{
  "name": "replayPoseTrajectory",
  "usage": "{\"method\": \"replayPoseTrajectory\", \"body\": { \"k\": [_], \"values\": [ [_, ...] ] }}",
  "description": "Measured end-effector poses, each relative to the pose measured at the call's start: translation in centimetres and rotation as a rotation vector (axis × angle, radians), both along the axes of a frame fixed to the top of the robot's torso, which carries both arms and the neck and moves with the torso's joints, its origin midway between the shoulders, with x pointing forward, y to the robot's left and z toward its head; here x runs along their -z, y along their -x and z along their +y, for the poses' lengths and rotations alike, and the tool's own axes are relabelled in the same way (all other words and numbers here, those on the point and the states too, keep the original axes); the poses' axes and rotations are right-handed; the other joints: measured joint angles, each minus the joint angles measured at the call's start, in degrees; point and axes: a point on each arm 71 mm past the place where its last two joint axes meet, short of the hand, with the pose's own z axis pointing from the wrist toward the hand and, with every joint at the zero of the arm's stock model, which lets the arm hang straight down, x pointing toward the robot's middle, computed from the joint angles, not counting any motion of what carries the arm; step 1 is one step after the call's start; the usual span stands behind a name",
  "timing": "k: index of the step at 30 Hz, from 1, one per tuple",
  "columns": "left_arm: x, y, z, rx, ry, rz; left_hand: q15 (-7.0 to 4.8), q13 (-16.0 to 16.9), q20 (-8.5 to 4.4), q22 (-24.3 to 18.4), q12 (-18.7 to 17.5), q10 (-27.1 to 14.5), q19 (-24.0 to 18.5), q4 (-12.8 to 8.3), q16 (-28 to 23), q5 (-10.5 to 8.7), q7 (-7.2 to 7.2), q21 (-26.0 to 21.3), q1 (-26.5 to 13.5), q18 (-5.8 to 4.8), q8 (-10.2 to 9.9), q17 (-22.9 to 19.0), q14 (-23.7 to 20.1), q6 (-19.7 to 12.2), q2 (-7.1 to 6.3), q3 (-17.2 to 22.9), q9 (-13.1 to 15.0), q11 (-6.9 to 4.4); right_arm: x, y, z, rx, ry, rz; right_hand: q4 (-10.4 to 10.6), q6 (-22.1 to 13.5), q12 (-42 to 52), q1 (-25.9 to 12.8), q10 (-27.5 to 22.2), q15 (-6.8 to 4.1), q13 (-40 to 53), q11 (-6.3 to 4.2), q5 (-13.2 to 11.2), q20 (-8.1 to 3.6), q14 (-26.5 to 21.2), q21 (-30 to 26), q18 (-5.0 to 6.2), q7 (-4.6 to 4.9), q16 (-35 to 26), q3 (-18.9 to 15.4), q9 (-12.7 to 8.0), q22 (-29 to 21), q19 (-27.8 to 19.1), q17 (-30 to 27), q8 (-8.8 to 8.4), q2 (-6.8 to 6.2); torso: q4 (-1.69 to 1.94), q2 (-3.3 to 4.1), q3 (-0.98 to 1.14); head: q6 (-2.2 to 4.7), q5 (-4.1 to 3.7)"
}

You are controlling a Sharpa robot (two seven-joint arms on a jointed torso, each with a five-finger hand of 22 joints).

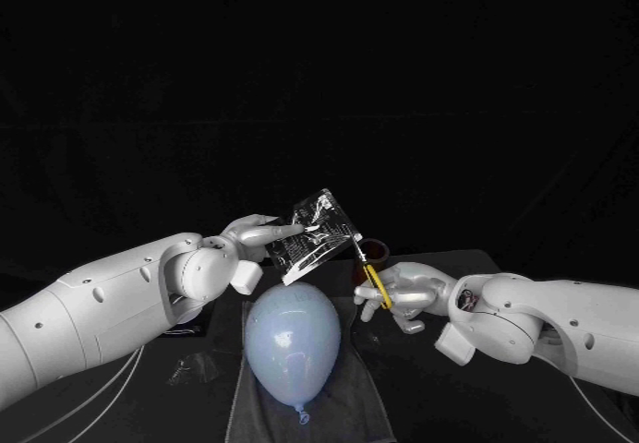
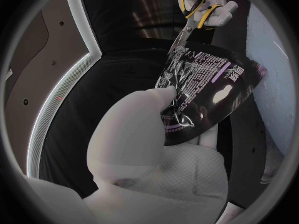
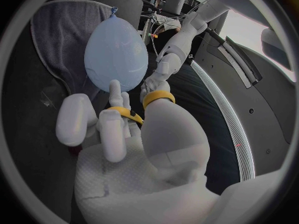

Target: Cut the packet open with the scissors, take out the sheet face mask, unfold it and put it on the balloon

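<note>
**Head view.** The left hand (image 1: pixel 247 242) is raised above the table (image 1: pixel 440 388) and pinches a glossy packet (image 1: pixel 314 234) by its left edge. It holds the packet tilted above the balloon. The right hand (image 1: pixel 400 295) is closed round yellow-handled scissors (image 1: pixel 373 272), whose blades point up to the packet's right edge. The pale blue balloon (image 1: pixel 292 340) lies on a dark cloth (image 1: pixel 333 406) at the middle of the table's near edge. Its knot points toward the robot, and it sits between the two arms.

**Left wrist view.** The left hand's thumb and fingers clamp the packet's printed face. The scissor tips touch the packet's far edge, blades nearly together. The balloon is just beside the packet.

**Right wrist view.** The right hand's fingers (image 3: pixel 115 129) pass through the yellow loops. The balloon rests on the cloth beyond the hand.
</note>
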Motion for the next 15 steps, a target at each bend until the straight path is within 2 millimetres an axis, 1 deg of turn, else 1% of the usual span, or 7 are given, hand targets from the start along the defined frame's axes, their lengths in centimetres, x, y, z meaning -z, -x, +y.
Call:
{"method": "replayPoseTrajectory", "body": {
  "k": [2, 3, 5, 9, 10, 12, 15],
  "values": [
    [0.0, 0.0, 0.04, 0.0, -0.002, -0.001, -0.11, 0.0, 0.0, 0.0, 0.0, 0.0, 0.0, 0.0, 0.0, 0.0, 0.0, 0.0, 0.0, 0.0, 0.0, 0.0, 0.1, 0.0, 0.0, 0.0, 0.0, 0.0, -0.05, -0.02, 0.01, -0.001, 0.0, -0.001, 0.1, 0.0, 0.0, -0.2, -0.2, 0.0, -0.9, 0.2, 0.0, 0.0, 0.0, -0.2, 0.0, 0.0, 0.0, 0.1, -0.2, 0.0, 0.0, 0.0, -0.52, -0.2, 0.01, 0.0, 0.0, 0.01, -0.02],
    [0.0, -0.01, 0.08, 0.001, -0.003, -0.002, -0.19, 0.0, 0.0, 0.0, 0.0, 0.0, 0.0, 0.0, 0.0, 0.0, 0.0, 0.0, 0.0, 0.0, 0.0, 0.1, 0.2, 0.0, 0.0, 0.0, 0.0, 0.0, -0.07, -0.03, 0.02, -0.002, -0.001, -0.002, 0.3, 0.0, 0.0, -0.3, -0.2, 0.0, -1.3, 0.2, 0.0, 0.19, 0.0, -0.4, 0.0, 0.0, 0.0, 0.3, -0.4, 0.0, -0.2, 0.0, -0.72, -0.31, 0.01, 0.0, 0.0, 0.02, -0.02],
    [0.01, -0.02, 0.15, 0.001, -0.005, -0.003, -0.19, 0.0, 0.0, 0.0, 0.0, 0.0, 0.0, 0.0, 0.0, 0.0, 0.0, 0.0, 0.0, -0.01, 0.0, 0.1, 0.2, 0.0, 0.0, 0.0, 0.0, -0.01, -0.1, -0.04, 0.04, -0.003, -0.001, -0.002, 0.3, 0.0, 0.0, -0.4, -0.2, 0.0, -1.9, 0.2, 0.0, 0.2, 0.0, -0.4, 0.0, -0.01, 0.0, 0.4, -0.6, 0.0, -0.2, 0.0, -0.95, -0.45, 0.01, 0.0, 0.01, 0.03, -0.02],
    [0.01, -0.01, 0.23, 0.005, -0.011, -0.005, -0.13, 0.0, -0.22, 0.0, 0.0, 0.4, 0.2, -0.1, 0.0, -0.06, 0.0, 0.0, -0.1, 0.0, 0.0, 0.1, 0.3, 0.0, 0.1, 0.1, 0.0, -0.17, -0.25, -0.15, 0.02, -0.006, -0.001, -0.004, 0.3, 0.0, 0.0, -0.4, -0.3, 0.0, -2.4, 0.33, 0.0, 0.2, 0.0, -0.6, 0.0, -0.01, -0.2, 0.8, -0.6, 0.0, -0.2, 0.0, -0.95, -0.45, 0.0, 0.02, 0.02, 0.02, 0.09],
    [0.02, 0.0, 0.23, 0.006, -0.012, -0.005, -0.13, 0.0, -0.22, 0.0, 0.1, 0.5, 0.2, -0.2, 0.0, -0.12, -0.01, 0.0, -0.2, 0.0, 0.0, 0.1, 0.3, 0.0, 0.23, 0.2, 0.0, -0.1, -0.29, -0.19, 0.01, -0.006, -0.001, -0.005, 0.3, 0.2, 0.0, -0.4, -0.4, 0.0, -2.6, 0.4, 0.0, 0.2, 0.0, -0.6, 0.0, 0.18, -0.2, 0.9, -0.7, 0.0, -0.2, 0.0, -0.95, -0.45, -0.01, 0.02, 0.02, 0.01, 0.09],
    [0.02, 0.02, 0.25, 0.011, -0.016, -0.006, -0.33, 0.0, -0.23, 0.0, 0.2, 0.5, 0.2, -0.3, 0.0, -0.21, -0.15, 0.2, -0.4, -0.01, 0.0, 0.2, 0.5, 0.2, 0.37, 0.3, 0.0, -0.1, -0.39, -0.29, -0.04, -0.007, 0.0, -0.007, 0.3, 0.2, 0.0, -0.4, -0.4, 0.0, -2.7, 0.4, 0.0, 0.2, 0.0, -0.8, 0.0, 0.19, -0.2, 0.9, -0.7, 0.0, -0.2, 0.0, -0.95, -0.45, -0.01, 0.02, 0.03, 0.0, 0.11],
    [0.04, 0.05, 0.28, 0.018, -0.02, -0.007, -0.33, 0.1, -0.42, 0.0, 0.2, 0.5, 0.4, -0.3, 0.0, -0.06, -0.2, 0.2, -0.5, -0.03, 0.0, 0.2, 0.5, 0.2, 0.45, 0.3, 0.0, -0.1, -0.62, -0.46, -0.14, -0.008, 0.001, -0.011, 0.2, 0.5, 0.0, -0.4, -0.4, 0.0, -3.1, 0.4, 0.0, 0.2, 0.0, -0.9, 0.0, 0.49, -0.2, 1.0, -0.8, 0.0, -0.2, 0.0, -1.17, -0.45, -0.01, 0.02, 0.03, 0.04, 0.07]
  ]
}}
